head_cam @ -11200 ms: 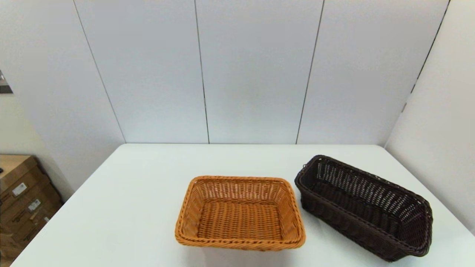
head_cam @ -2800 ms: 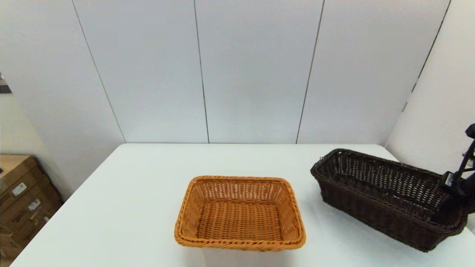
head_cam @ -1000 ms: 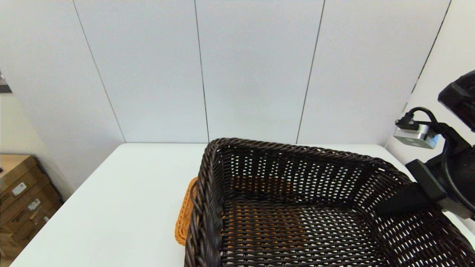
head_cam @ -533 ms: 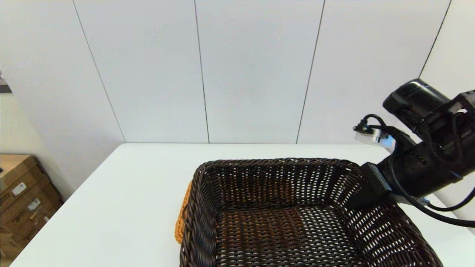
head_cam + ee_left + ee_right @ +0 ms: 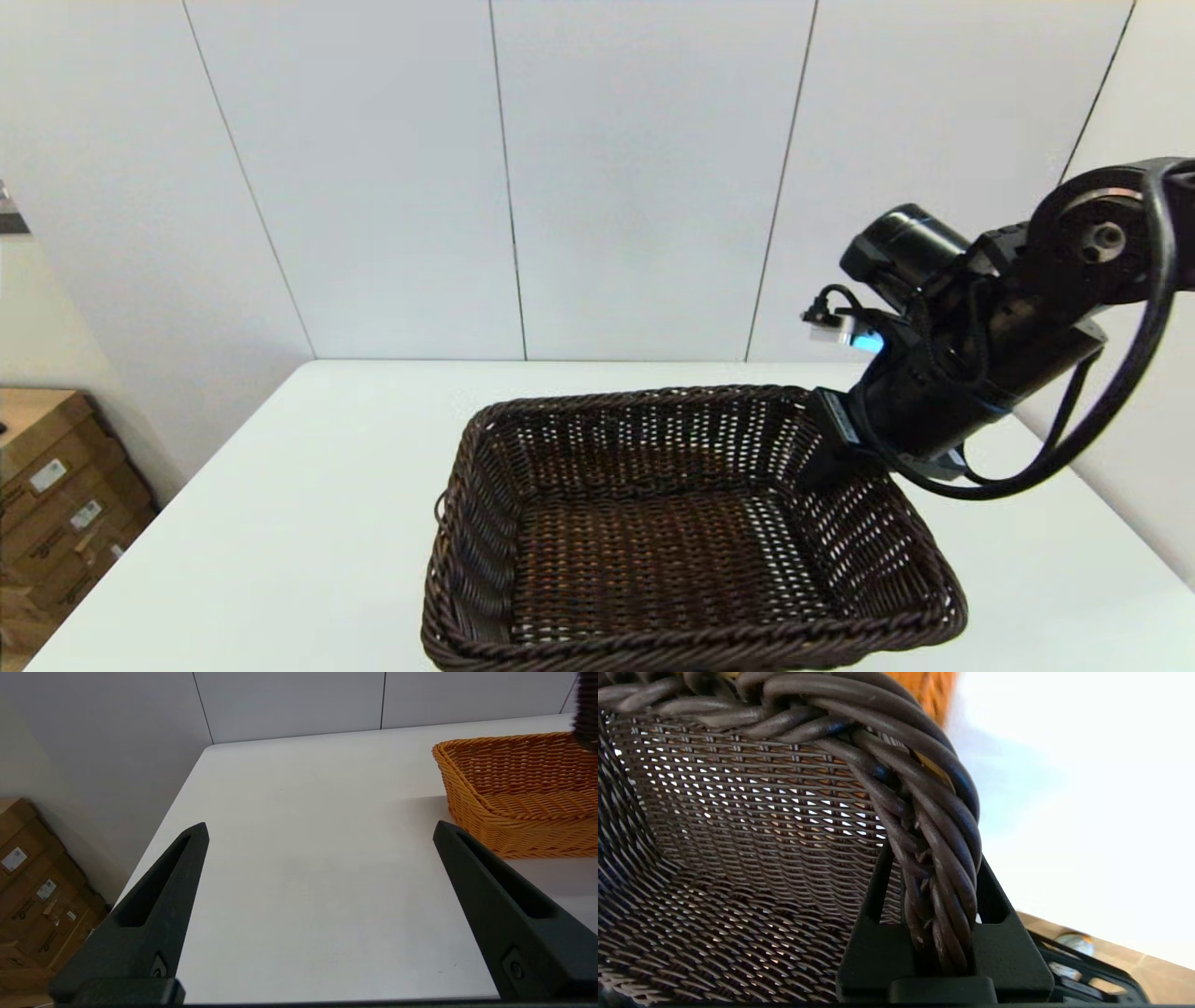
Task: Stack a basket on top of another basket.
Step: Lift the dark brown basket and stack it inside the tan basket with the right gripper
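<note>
Right claw (image 5: 826, 457) pinching braided rim of dark brown rectangular woven wicker basket (image 5: 681, 532) at far right corner, one finger inside the wall, one outside; rim strands wedged between both fingers (image 5: 878, 891) in right wrist view. Right arm (image 5: 990, 345) reaching in from right side of worktop, forearm angled down and leftward toward the corner, wrist camera with blue light on top, black cable looped beneath.

Dark basket roughly level, open side up, directly over orange-tan rectangular woven wicker basket (image 5: 518, 788), hiding it in head view; orange weave glimpsed through dark lattice. Seated or just above: cannot tell.

Left claw (image 5: 320, 828) spread wide, well above bare white worktop (image 5: 308, 523), near left side of orange-tan basket, apart from it. Cardboard boxes (image 5: 56, 504) on floor beyond left edge of worktop.
</note>
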You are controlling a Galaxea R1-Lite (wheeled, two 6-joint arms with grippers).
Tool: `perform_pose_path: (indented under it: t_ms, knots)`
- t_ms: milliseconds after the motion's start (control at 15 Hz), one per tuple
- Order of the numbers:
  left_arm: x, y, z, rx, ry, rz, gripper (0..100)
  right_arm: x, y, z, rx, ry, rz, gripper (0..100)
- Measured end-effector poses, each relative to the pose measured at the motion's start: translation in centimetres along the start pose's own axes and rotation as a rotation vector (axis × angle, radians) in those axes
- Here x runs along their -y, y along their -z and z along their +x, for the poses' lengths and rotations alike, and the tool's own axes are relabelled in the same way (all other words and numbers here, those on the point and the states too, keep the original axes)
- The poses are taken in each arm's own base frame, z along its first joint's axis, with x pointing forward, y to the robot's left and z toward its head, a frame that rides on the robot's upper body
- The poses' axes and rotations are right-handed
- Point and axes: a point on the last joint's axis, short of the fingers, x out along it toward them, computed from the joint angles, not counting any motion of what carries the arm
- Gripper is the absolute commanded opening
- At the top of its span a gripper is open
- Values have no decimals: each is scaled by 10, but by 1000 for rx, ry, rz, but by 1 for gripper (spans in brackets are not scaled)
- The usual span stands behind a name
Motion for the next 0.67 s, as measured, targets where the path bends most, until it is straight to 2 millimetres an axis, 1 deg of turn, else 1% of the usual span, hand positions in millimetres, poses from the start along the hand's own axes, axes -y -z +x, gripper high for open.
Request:
perform_pose_path:
  t_ms: [200, 467, 667]
  knots:
    - [0, 0, 0, 0, 0, 0, 100, -16, -12, 13, -4, -6, -1, 0]
    - [0, 0, 0, 0, 0, 0, 100, -34, -21, 26, -10, -19, 27, 0]
    - [0, 0, 0, 0, -1, 0, 100, -41, -29, 38, -12, -14, 37, 0]
